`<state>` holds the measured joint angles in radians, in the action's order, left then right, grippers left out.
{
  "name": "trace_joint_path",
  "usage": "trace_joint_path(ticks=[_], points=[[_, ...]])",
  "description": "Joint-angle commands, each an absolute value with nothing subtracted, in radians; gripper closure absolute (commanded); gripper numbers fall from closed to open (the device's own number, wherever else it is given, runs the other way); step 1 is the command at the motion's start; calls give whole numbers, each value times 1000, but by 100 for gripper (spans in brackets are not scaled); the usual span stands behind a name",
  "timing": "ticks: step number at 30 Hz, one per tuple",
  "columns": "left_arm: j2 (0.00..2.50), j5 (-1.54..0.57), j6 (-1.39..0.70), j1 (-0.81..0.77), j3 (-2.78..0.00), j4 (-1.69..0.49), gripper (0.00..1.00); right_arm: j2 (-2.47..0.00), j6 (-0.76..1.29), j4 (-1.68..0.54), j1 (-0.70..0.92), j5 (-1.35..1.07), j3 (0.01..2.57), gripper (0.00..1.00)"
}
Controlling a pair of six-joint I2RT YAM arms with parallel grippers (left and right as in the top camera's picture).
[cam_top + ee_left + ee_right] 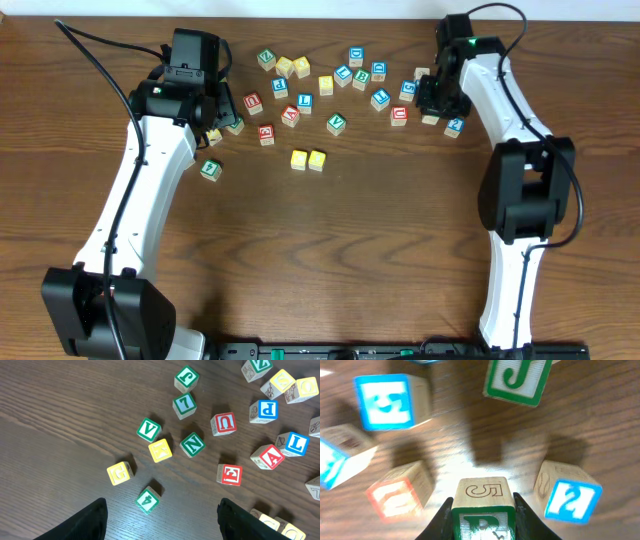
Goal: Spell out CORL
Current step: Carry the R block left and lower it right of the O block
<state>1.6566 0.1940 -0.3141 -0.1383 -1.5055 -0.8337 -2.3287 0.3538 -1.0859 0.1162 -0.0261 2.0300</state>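
The right gripper (483,510) is closed on the held block (481,491), with 1 finger pressed against each of its 2 sides. This block has a 5 on its top face and a green letter on the face toward the camera. The letter is cut by the frame edge; it looks like an R, but I cannot tell for sure. The pictures do not show whether the block rests on the table (400,250) or is lifted a little.

Around it in the right wrist view lie several other blocks. A green J block (517,380) is ahead and a blue 2 block (567,492) is near on the right. A red block (400,492) is near on the left, and a blurred blue block (387,400) lies beyond it. In the overhead view this arm is over the group of blocks at the top right.

The left gripper (164,505) is wide open and holds nothing. Its 2 dark fingers (92,520) stand well apart at the bottom of the left wrist view. A green 4 block (148,499) lies on the table between them and a little ahead, touching neither. Further ahead are a yellow block (120,472), a green V block (148,429), a green N block (192,444), a red U block (223,423) and a red E block (229,474). The blue L block (296,443) lies at the right side of this view, just beside a red A block (267,456).
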Motion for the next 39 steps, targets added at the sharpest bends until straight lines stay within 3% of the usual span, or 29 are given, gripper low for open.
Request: trace_joint_path(ticks=[1,8,18,39], points=[[1647,211,-309,-134,-1539,-837,30,-2224,323,-1103,117,-107,2063,79],[1647,211,-309,-134,-1539,-837,31,-2195,324,-1150,178,-224,2060,76],[1647,211,-309,-134,-1539,-837,30,-2196,331,-1135,327,-208,1984,73],[1647,211,-309,-134,-1539,-837,30,-2196,554,-906,554,-25,1761,70]])
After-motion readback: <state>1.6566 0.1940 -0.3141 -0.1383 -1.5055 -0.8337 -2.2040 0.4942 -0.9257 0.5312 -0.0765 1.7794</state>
